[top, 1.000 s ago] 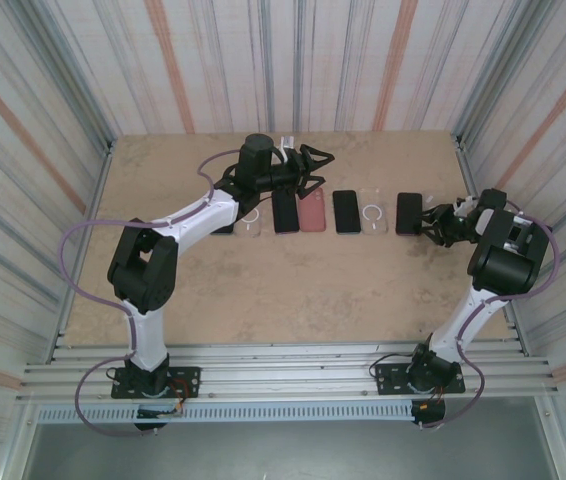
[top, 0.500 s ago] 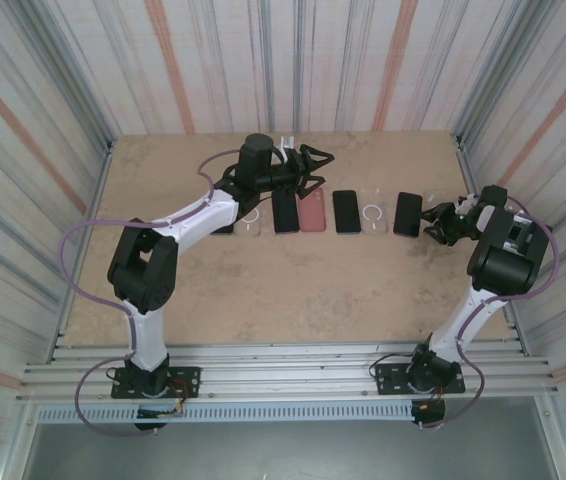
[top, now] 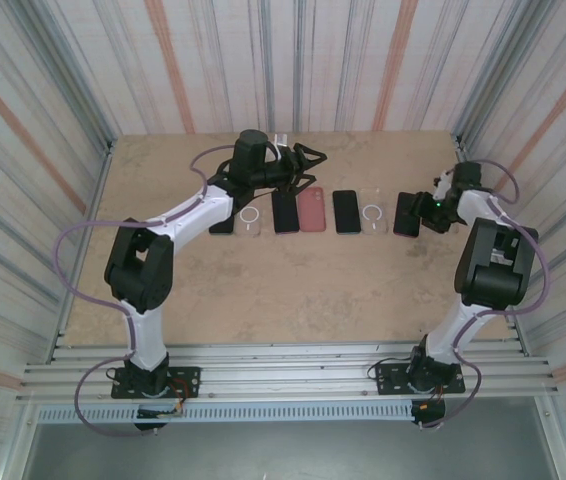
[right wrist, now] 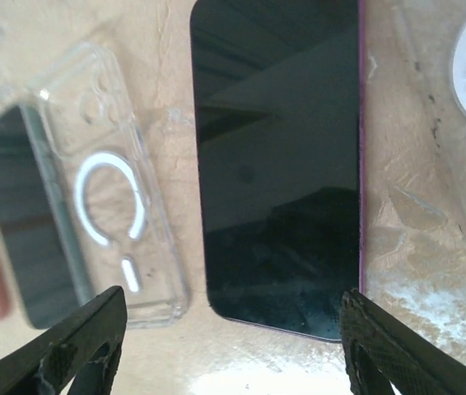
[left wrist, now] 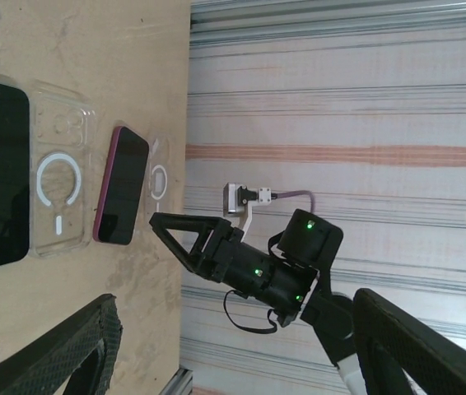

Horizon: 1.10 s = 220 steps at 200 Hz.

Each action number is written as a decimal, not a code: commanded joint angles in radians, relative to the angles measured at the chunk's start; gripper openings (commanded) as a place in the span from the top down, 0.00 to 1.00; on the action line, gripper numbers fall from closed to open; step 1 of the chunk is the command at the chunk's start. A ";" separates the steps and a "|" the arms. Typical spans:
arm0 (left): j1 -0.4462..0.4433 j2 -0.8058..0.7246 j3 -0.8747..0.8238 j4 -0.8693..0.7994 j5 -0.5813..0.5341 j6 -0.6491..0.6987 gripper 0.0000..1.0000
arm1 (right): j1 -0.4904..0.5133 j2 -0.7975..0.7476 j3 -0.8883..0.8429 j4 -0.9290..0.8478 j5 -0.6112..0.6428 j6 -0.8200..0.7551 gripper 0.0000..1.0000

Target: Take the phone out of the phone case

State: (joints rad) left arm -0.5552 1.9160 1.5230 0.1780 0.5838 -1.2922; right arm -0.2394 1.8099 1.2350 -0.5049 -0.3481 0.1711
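I am working in a robot test lab, inside a small booth. Striped walls (top: 43,120) are standing round three sides of a bare wooden worktop (top: 263,290). My left arm (top: 185,217) and my right arm (top: 493,265) are sitting bolted to silver metal rails (top: 283,368) at its near edge, with purple cables (top: 59,258) looping off them. Phones (top: 346,211) and clear cases (top: 373,214) are lying in one neat row.
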 commanded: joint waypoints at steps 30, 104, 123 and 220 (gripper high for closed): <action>0.003 -0.073 0.029 -0.050 0.017 0.066 0.24 | 0.097 0.069 0.101 -0.104 0.370 -0.220 0.27; 0.003 -0.072 0.021 -0.052 0.021 0.073 0.24 | 0.173 0.163 0.187 -0.104 0.419 -0.267 0.17; 0.004 -0.069 0.024 -0.049 0.022 0.071 0.24 | 0.188 0.184 0.202 -0.118 0.445 -0.272 0.17; 0.006 -0.045 0.045 -0.048 0.039 0.067 0.24 | 0.213 0.219 0.202 -0.136 0.572 -0.317 0.17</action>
State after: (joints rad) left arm -0.5552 1.8908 1.5284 0.1261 0.5957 -1.2484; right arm -0.0338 2.0106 1.4178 -0.6090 0.1665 -0.1184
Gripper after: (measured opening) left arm 0.763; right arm 0.832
